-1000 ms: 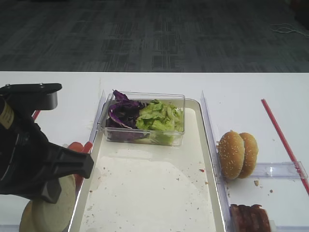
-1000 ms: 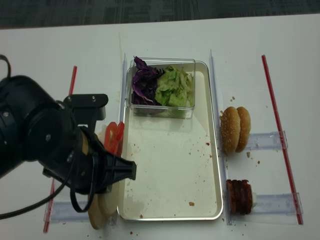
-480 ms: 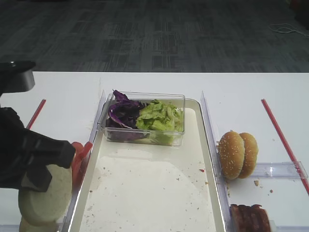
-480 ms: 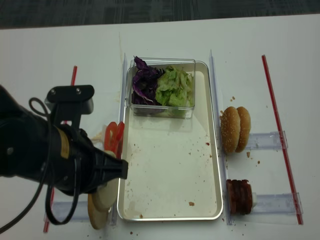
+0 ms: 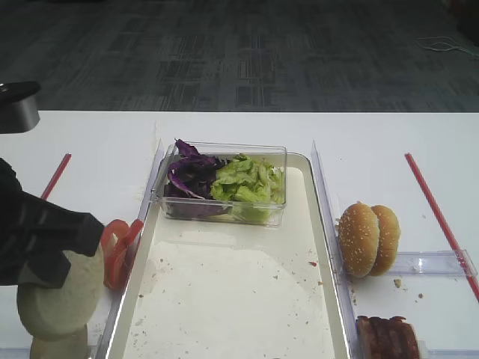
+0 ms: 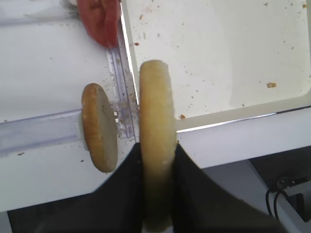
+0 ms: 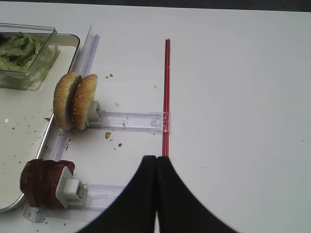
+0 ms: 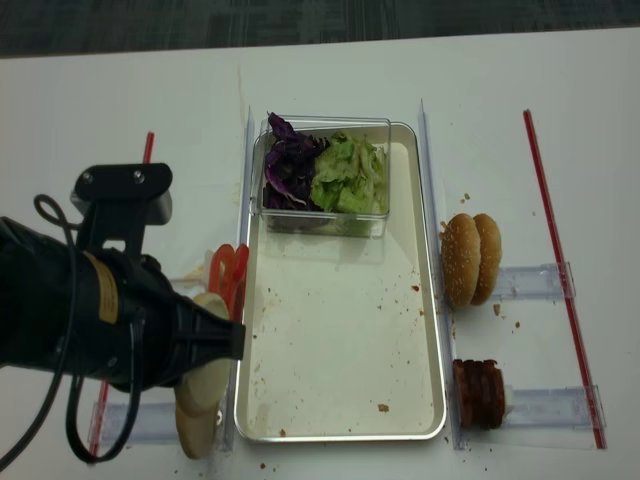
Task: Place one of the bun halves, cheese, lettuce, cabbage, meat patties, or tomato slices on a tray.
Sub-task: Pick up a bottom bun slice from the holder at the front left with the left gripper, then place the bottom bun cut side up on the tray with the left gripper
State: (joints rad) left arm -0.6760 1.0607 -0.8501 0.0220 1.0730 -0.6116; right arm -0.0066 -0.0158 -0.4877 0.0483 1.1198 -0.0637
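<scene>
Gripping a pale bun half [image 6: 156, 145] on edge, the left gripper [image 6: 156, 194] has its two dark fingers [image 6: 127, 189] pressed against the bun's flat faces, jaws narrowed to the bun's thickness. In the left wrist view the held bun stands upright, hanging over the tray's [image 6: 243, 116] left rim near its front corner, clear of the tray floor as far as that view shows. A second bun half [image 6: 99, 127] stands on edge just left of it in a clear rail holder [image 6: 39, 136], apart from the gripper. From the high views the held bun [image 5: 61, 292] sits lifted just outside the tray's [image 5: 224, 299] left rim, with the other half [image 5: 58, 345] below it at the frame's bottom edge. Tomato slices [image 5: 117, 250] stand in a row just beside the tray's left rim, right of the arm. Inside the tray at its far end is a clear box [image 5: 221, 182] with purple cabbage [image 5: 191, 178] on the left and lettuce [image 5: 249, 179] on the right; the rest of the tray floor shows only crumbs. Right of the tray, two sesame buns [image 5: 368, 238] stand on edge in a holder, and meat patties [image 5: 387, 336] are stacked on edge nearer the front. The right gripper [image 7: 156, 194] is partly open, holding nothing, and hovers over bare table beside a red strip [image 7: 166, 97], well apart from the sesame buns [image 7: 76, 100] and patties [image 7: 43, 183].
</scene>
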